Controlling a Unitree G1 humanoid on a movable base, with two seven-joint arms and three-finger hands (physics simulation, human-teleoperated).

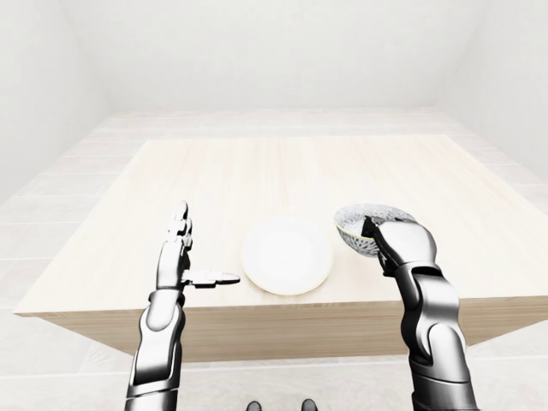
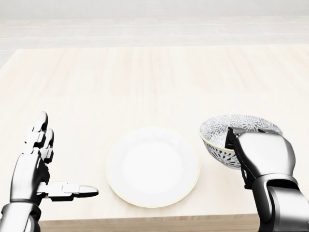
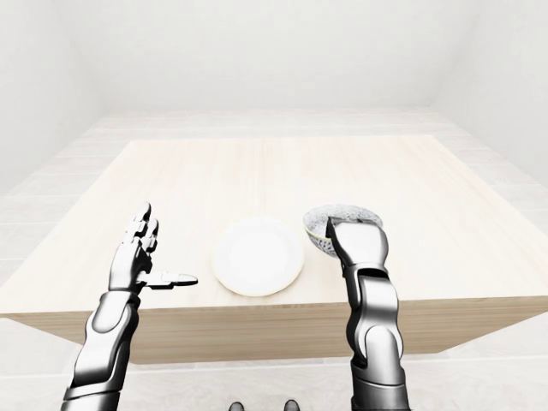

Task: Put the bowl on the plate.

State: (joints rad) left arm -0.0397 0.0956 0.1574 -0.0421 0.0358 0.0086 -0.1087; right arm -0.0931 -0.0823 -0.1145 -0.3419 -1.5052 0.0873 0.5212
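Bowl (image 2: 219,131), white with a dark floral pattern, sits at the lower right of my head view. My right hand (image 2: 263,154) is clamped on its near rim, with the fingers closed over the edge. Nothing but the pattern shows inside it. It is just beside the plate's right edge, not on it, and I cannot tell whether it touches the wood. My left hand (image 2: 36,169) is at the lower left with its fingers spread straight and its thumb pointing toward the plate, gripping nothing. Between the hands lies the round white plate (image 2: 152,166), its face plain. The pale wooden table (image 2: 145,82) stretches beyond, then the light tiled floor (image 1: 274,120).
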